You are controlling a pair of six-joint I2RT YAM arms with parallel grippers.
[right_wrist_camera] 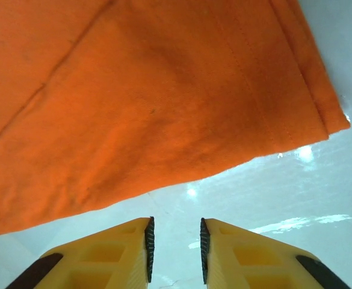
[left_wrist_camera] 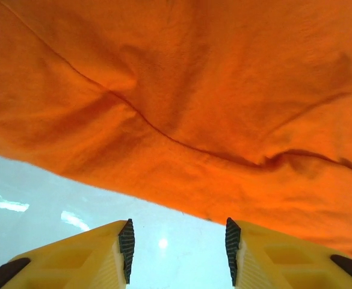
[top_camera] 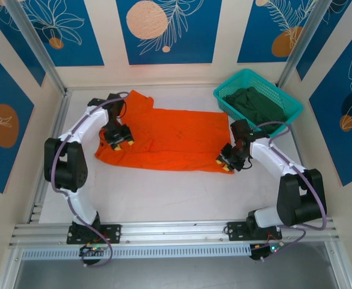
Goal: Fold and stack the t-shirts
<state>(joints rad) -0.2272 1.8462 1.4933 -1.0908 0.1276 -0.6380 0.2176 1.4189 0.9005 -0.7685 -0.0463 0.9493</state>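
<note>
L gripper (left_wrist_camera: 179, 241) is seen open, nothing held, at near hem of orange t-shirt (left_wrist_camera: 194, 108), which is folded lengthwise mid-frame in top view. R gripper (right_wrist_camera: 174, 241) is likewise parted, empty, by its lower-right corner. In upper right, green t-shirt (top_camera: 257, 105) is bunched inside teal basket (top_camera: 242, 73).

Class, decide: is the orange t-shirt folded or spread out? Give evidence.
Folded: the orange t-shirt lies doubled lengthwise across the table, with a sleeve showing only on its far side.
</note>
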